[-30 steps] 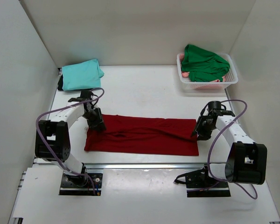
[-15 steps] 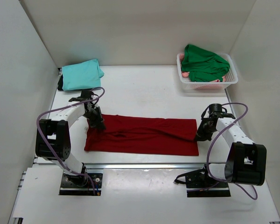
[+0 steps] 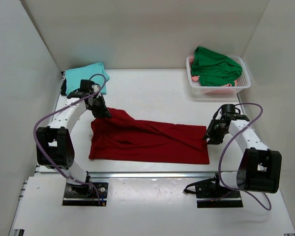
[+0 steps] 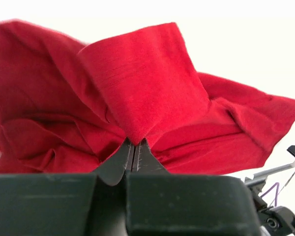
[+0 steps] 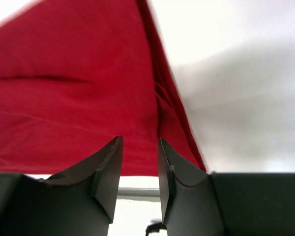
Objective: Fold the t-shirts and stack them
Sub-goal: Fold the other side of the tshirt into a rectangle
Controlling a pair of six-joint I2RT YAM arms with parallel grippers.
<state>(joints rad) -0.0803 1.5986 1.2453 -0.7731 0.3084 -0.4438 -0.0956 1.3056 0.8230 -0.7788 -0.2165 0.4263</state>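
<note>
Left gripper [image 3: 99,111], upper left of the overhead view: my jaws are pressed together on the far left corner of the dark red t-shirt [image 3: 152,142], which is held raised off the table [image 3: 157,93] so that the cloth slopes down and to the right from the pinch. Left wrist view: the two fingertips meet at lower centre [image 4: 132,147], with a fold of the red cloth [image 4: 147,83] rising in a peak straight above them. My left arm stands at the lower left of the overhead view, its forearm reaching up and to the right to this corner. Right gripper [image 3: 210,135], right of centre: it sits at the right-hand edge of the same shirt, low over the table, my right arm bending up and leftward from the lower right. Right wrist view: my jaws [image 5: 140,147] stand spread with a narrow gap and pinch nothing; the shirt's edge [image 5: 73,88] lies just beyond the fingers [image 5: 105,172]. Apart from its raised corner, the shirt lies spread flat across the lower middle. Light teal t-shirt [image 3: 86,77]: folded, upper left corner of the table. Bright green t-shirt [image 3: 214,66]: heaped in the white basket [image 3: 217,91], upper right.
</note>
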